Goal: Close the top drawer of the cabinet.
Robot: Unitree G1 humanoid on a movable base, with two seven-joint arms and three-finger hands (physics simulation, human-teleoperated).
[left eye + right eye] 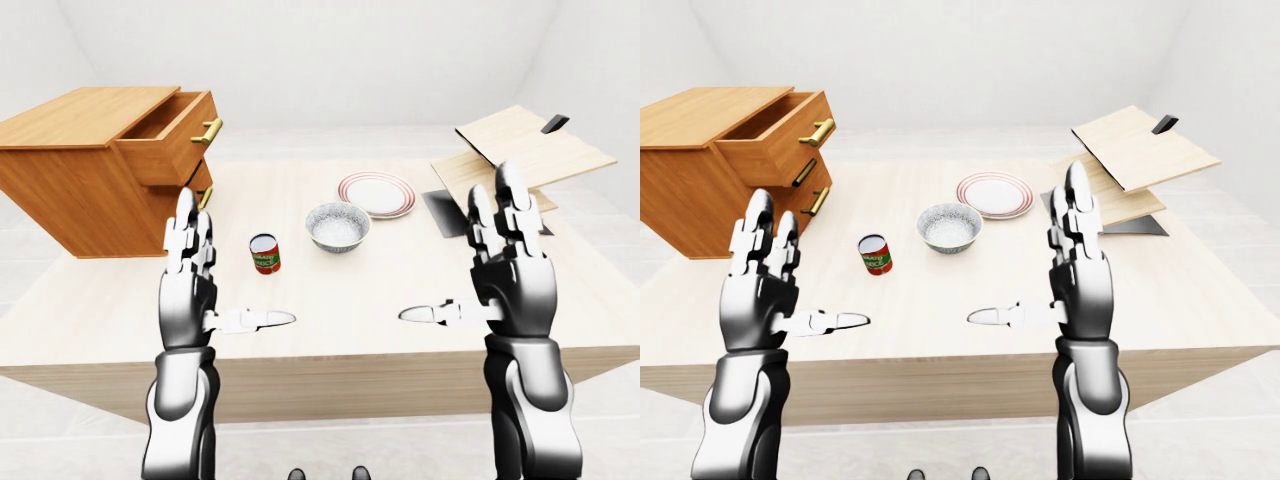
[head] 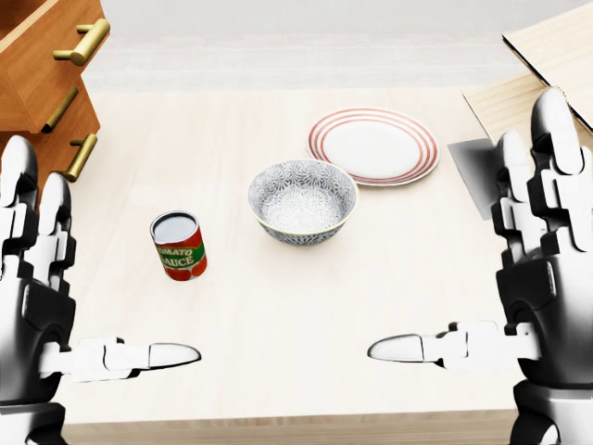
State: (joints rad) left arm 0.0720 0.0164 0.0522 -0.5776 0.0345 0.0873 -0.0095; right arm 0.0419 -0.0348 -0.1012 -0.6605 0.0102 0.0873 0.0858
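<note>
Head view looks down closer; eye views share the table (image 1: pixel 330 300).

Legible text found on one item only: the can (image 2: pixel 178 246), standing upright on the table (image 2: pixel 306 324) in the head view. Its red and green label reads "TOMATO SAUCE" in white capitals. In the two eye views the same label is too small to read. No other text, numbers or signs are legible.
</note>
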